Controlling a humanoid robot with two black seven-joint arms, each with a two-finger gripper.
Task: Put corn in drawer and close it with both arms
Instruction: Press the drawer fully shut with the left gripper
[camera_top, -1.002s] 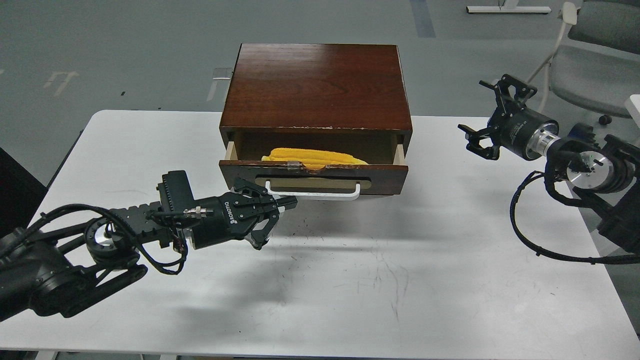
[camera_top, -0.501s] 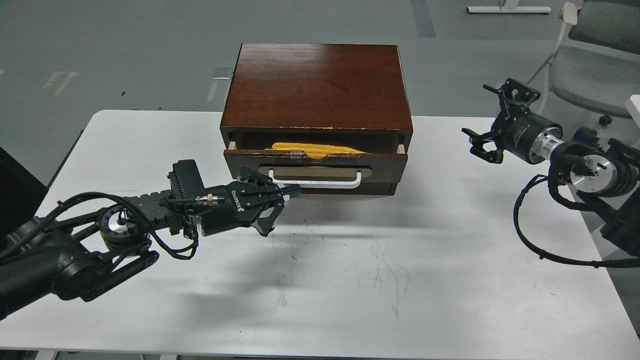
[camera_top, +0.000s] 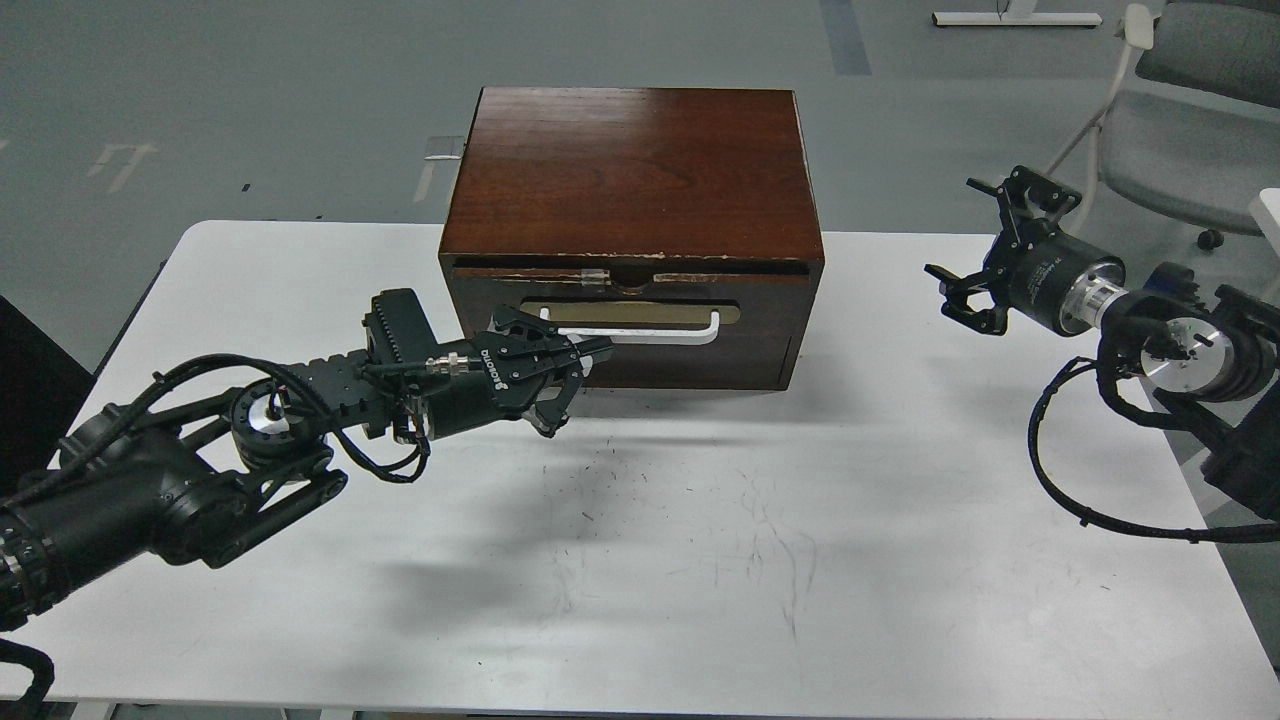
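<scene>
The drawer (camera_top: 760, 318) sits pushed into the dark brown wooden cabinet (camera_top: 635, 165), its front still sticking out slightly from the cabinet face. Its white bar handle (camera_top: 650, 334) on the tan plate faces me. The corn is hidden inside. My left gripper (camera_top: 580, 385) is closed, with its fingertips against the drawer front at the handle's left end. My right gripper (camera_top: 975, 245) is open and empty, in the air to the right of the cabinet and apart from it.
The cabinet stands at the back middle of the white table (camera_top: 700, 540), which has scuff marks near its centre. A grey chair (camera_top: 1185, 120) stands off the table at the back right. My right arm's black cables (camera_top: 1060, 480) hang over the table's right side.
The drawer has gone from half open with the corn showing to almost pushed in. My left gripper moved forward with the drawer front. My right gripper shifted slightly right.
</scene>
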